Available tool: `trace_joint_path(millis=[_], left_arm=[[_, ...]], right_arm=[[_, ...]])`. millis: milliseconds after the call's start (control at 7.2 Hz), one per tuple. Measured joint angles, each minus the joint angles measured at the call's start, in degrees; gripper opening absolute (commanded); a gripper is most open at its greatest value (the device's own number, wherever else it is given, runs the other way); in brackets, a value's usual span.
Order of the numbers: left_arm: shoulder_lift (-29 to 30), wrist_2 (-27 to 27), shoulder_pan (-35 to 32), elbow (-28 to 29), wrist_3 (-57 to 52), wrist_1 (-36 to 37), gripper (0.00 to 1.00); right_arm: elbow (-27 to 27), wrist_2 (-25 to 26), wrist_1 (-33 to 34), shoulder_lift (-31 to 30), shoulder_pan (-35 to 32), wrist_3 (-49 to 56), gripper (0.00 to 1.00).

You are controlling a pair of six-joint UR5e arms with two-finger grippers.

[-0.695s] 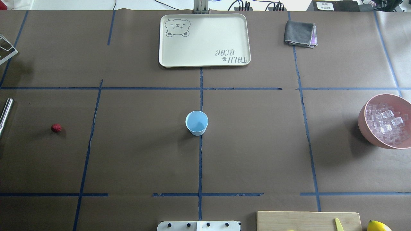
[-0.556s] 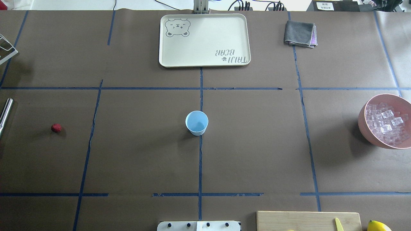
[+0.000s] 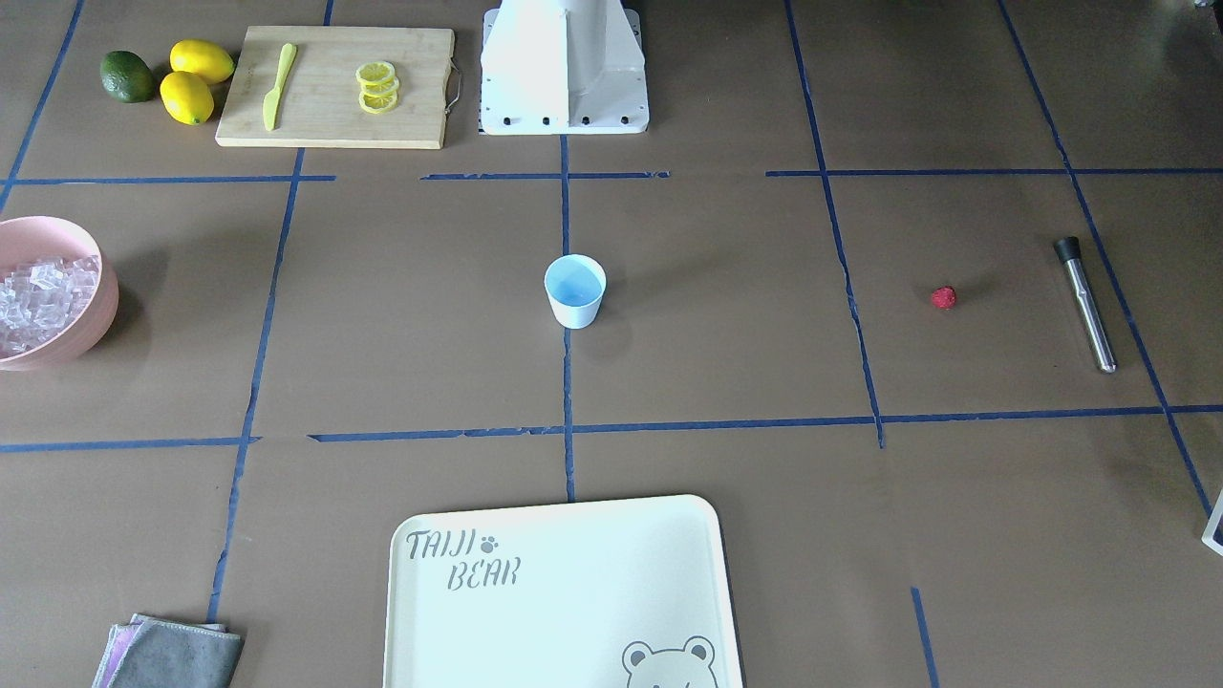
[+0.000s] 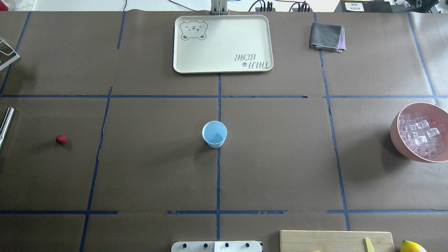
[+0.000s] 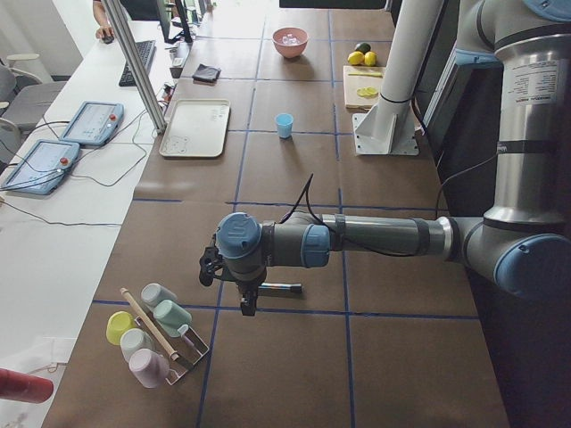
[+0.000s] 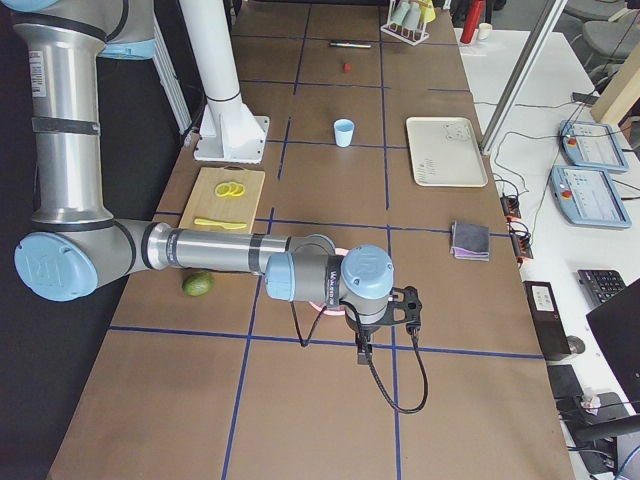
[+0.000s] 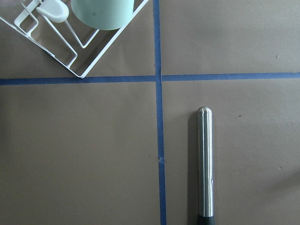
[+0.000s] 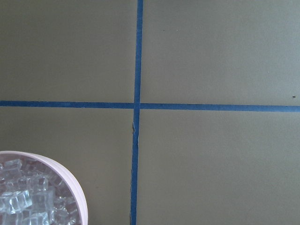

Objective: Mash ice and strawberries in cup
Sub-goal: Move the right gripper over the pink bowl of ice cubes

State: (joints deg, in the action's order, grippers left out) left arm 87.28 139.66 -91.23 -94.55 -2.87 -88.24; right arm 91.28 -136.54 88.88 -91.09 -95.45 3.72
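Cup (image 4: 214, 134): stands upright at the centre of the table (image 4: 280, 168), on the blue tape line that runs from near to far. Its mouth faces up.

Strawberry (image 4: 61, 139): lies on the table surface well to the left of the cup, alone, touching nothing else.

Ice (image 4: 421, 134): heaped in the pink bowl (image 4: 397, 138) at the right end of the table, well apart from the cup.

Metal muddler (image 3: 1086, 304): lies flat at the left end of the table, beyond the strawberry, black tip toward the near side.

Left fingers (image 5: 246, 301): held above the left end of the table, over the muddler and just beside the wire rack (image 5: 178, 352) of pastel cups. The left wrist view shows the muddler and a corner of the rack below. Whether these fingers are open or closed cannot be told.

Right fingers (image 6: 361, 350): held above the right end of the table, by the pink bowl. The right wrist view shows the bowl's rim and ice in its lower left corner. Their state cannot be told either.

Far side: a cream tray (image 4: 222, 43) and a folded grey cloth (image 4: 327, 36). Near right: a cutting board (image 3: 334, 86) with lemon slices (image 3: 377, 86).
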Motion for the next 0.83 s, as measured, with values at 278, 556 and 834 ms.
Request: trace_joint_path(millis=[278, 556, 834], left_arm=[[0.0, 0.0, 0.0, 0.0, 0.0, 0.0, 1.00], [0.0, 0.0, 0.0, 0.0, 0.0, -0.1, 1.00], [-0.2, 0.0, 0.0, 0.0, 0.0, -0.1, 1.00]], right_arm=[[0.2, 0.0, 0.1, 0.4, 0.0, -0.5, 1.00], [0.6, -0.2, 0.2, 0.5, 0.1, -1.0, 1.00], [2.6, 0.1, 0.3, 0.5, 2.4, -1.7, 1.00]])
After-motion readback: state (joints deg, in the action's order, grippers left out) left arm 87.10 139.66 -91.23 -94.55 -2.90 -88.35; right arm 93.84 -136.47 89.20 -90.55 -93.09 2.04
